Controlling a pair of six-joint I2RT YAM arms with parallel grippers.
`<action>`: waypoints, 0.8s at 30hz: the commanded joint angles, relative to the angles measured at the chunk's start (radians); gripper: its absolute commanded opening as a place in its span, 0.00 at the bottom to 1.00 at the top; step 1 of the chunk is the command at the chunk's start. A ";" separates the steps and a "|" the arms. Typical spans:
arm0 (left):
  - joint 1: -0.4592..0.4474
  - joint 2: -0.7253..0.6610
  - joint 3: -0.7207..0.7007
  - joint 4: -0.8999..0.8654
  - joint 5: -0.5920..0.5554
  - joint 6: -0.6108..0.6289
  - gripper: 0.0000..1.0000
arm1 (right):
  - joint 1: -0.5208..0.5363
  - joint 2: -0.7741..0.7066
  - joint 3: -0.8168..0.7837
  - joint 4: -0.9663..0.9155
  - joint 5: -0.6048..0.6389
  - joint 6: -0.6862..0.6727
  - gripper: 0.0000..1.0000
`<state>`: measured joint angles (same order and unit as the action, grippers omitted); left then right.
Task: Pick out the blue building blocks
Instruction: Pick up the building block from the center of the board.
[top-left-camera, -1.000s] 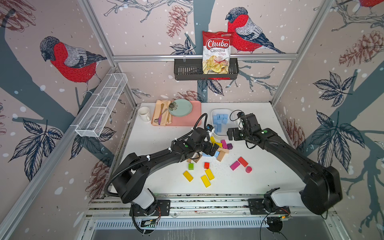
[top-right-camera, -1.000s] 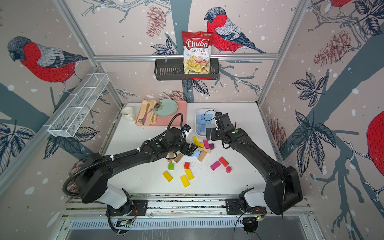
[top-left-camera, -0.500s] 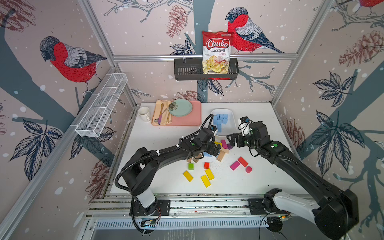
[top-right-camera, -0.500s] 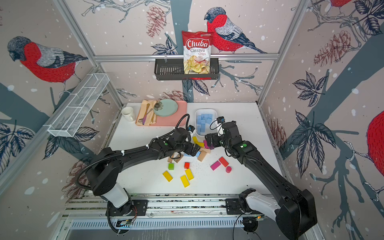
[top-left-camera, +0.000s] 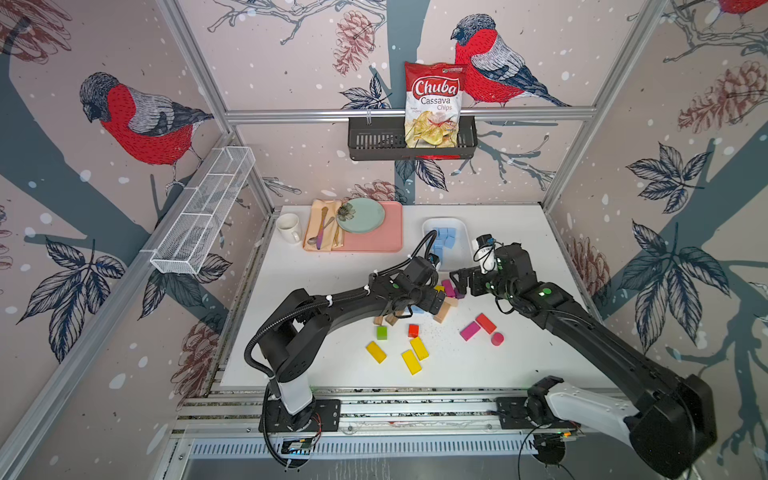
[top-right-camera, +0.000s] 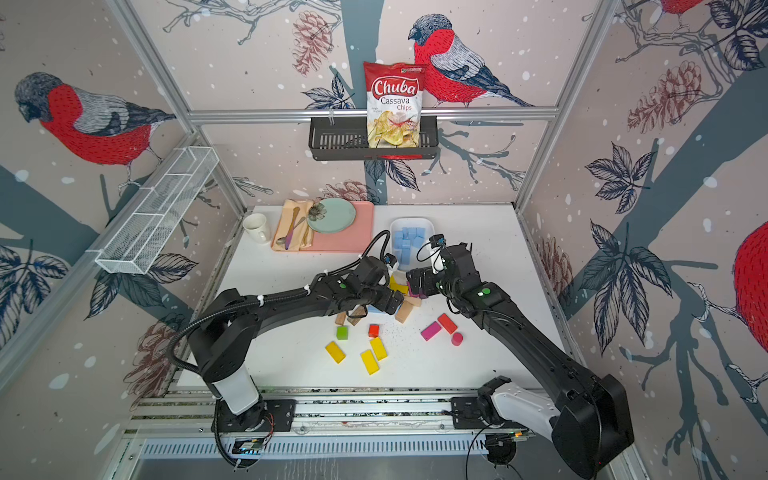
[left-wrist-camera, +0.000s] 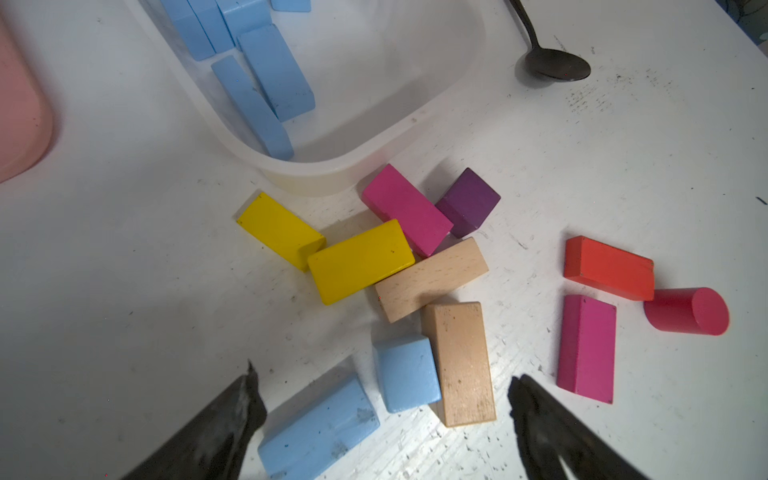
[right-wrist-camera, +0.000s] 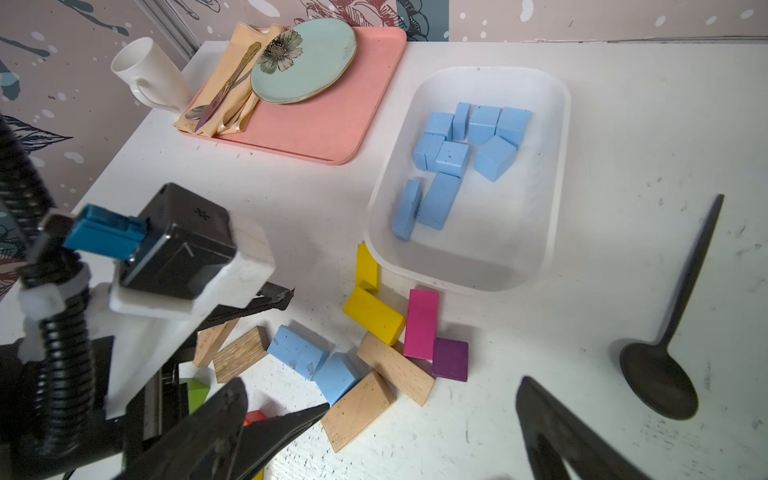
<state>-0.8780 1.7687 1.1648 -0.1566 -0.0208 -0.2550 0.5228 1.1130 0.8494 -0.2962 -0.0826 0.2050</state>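
Both grippers are held w/ jaws wide apart and nothing clamped. The left gripper is poised low over two loose blue building blocks, a blue cube and a blue bar. These lie mid-worktop, just on the near side of the white tray. The right gripper hovers just right of the same cluster. The other blue blocks are already lying in the tray.

Risks, as judged:
- The blue cube is pressed against a plain wooden block. W/ jaws spread this wide, both could be caught together, or the cube squeezed out sideways.
- The blue bar is touched by the cube's corner, so it could be nudged or turned if the cube is taken first.
- Two grippers are crowded over one cluster, so contact btw arms is poss. if both descend.
- Yellow & magenta blocks are lying at the tray's near rim & could be clipped on a low carry.

Writing: the chips bag in the black basket on the far wall is read as "Chuba Cassava Chips". Its finer print is too small. No marks are legible on the blocks.
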 joint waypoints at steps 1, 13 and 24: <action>-0.008 0.023 0.025 -0.043 -0.037 0.012 0.94 | 0.002 -0.002 -0.004 0.016 0.021 -0.009 1.00; -0.032 0.083 0.036 -0.077 -0.057 -0.004 0.85 | 0.002 0.008 -0.017 0.005 0.032 -0.014 1.00; -0.031 0.154 0.059 -0.081 -0.053 -0.026 0.75 | 0.045 -0.007 -0.048 -0.021 -0.001 -0.032 1.00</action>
<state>-0.9081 1.9083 1.2163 -0.2100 -0.0605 -0.2665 0.5598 1.1141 0.8043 -0.3195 -0.0769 0.1852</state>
